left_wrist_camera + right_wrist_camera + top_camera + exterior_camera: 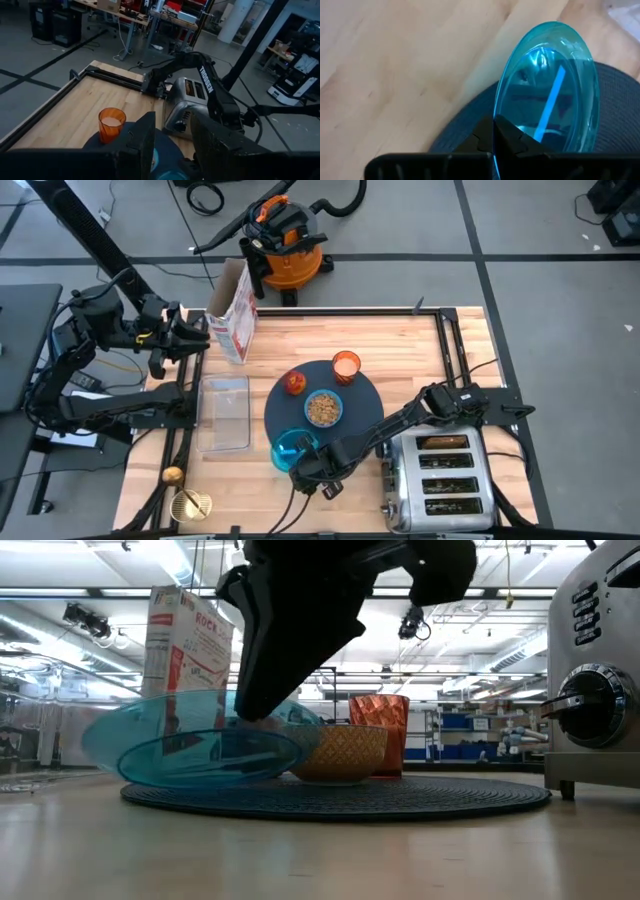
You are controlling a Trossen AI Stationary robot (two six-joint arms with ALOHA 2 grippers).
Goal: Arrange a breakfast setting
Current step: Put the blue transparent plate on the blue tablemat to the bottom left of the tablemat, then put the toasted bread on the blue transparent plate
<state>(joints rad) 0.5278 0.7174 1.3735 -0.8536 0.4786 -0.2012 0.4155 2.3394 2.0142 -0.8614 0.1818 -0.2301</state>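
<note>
You're placing the teal dish [547, 90] on the mat [365, 405], right gripper [306, 467] pinching its rim; next, lower it flat and release.

Bare wood lies between the clear tray [224, 413] and mat [365, 405]; the toaster [440, 478] blocks the right

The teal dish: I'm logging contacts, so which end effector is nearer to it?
Right. The right end effector is shut on the rim of the teal dish; the left end effector is far off beside the cereal box.
</note>
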